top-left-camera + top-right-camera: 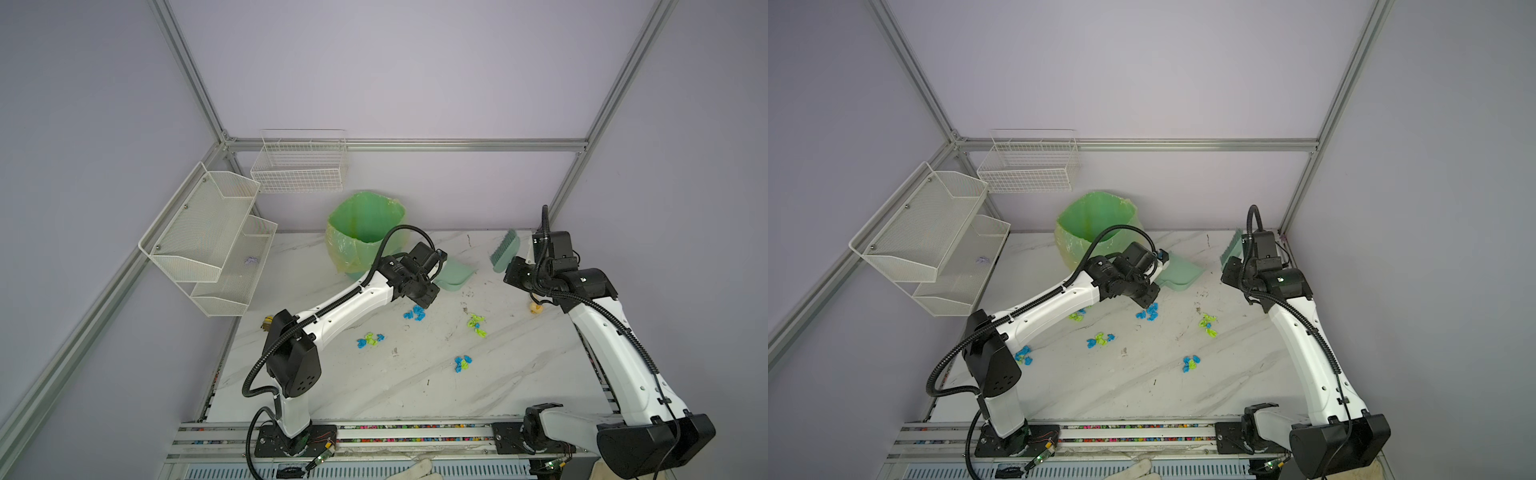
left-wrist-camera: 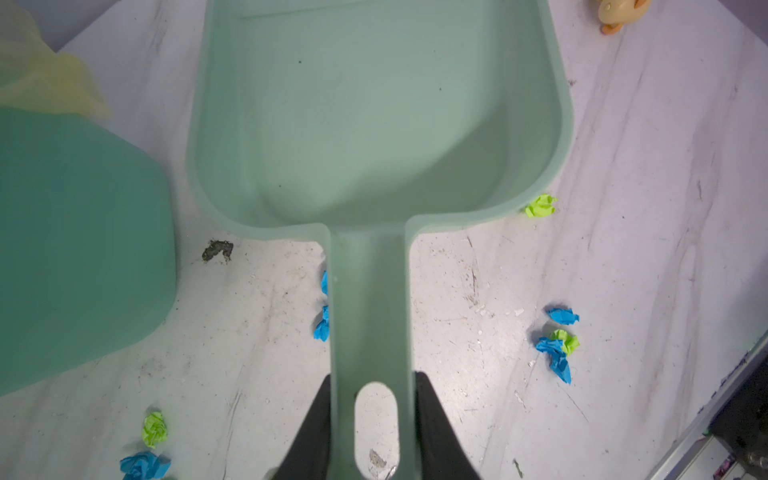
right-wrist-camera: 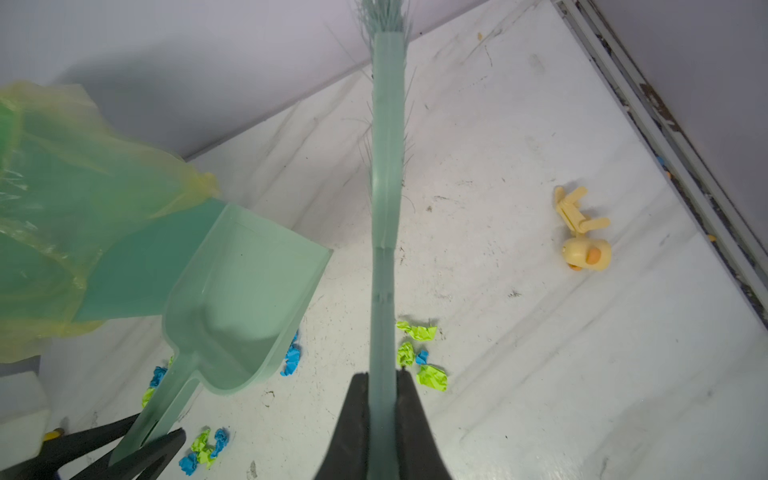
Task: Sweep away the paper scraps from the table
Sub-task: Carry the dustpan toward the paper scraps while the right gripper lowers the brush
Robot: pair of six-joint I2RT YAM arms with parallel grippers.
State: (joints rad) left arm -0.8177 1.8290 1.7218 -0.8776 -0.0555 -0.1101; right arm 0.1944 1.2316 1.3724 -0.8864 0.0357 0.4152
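We start with the bench (image 1: 519, 374), the white marble-look slab filling the lower middle of both top views; everything the job concerns rests on it. At its far edge, upper centre of the frame, stands the bin (image 1: 365, 216) with a green liner. Its mouth is open, and it is placed where a loaded pan can be tipped in.

Just right of the bin is the mint-green dustpan (image 2: 374, 124), empty but for a few specks. We judge it is lifted off the bench, since blue bits show partly under its back edge in the right wrist view. The left tool (image 2: 372, 386) is clenched on the end of the handle, a black finger on each side, so the pan's mouth points away from the arm.

The matching brush (image 3: 388, 166) sits in the upper right of the top views, clear of the pan. The right tool (image 3: 381, 382) is clamped tight on its handle, bristle end away from the wrist, ready, we think, to come down behind a cluster.

A yellow toy duck (image 3: 584, 249) lies near the bench's right edge and is no part of the job. The paper scraps (image 1: 415, 313), blue and lime wads, lie in small clusters across the middle of the bench, none in the pan.
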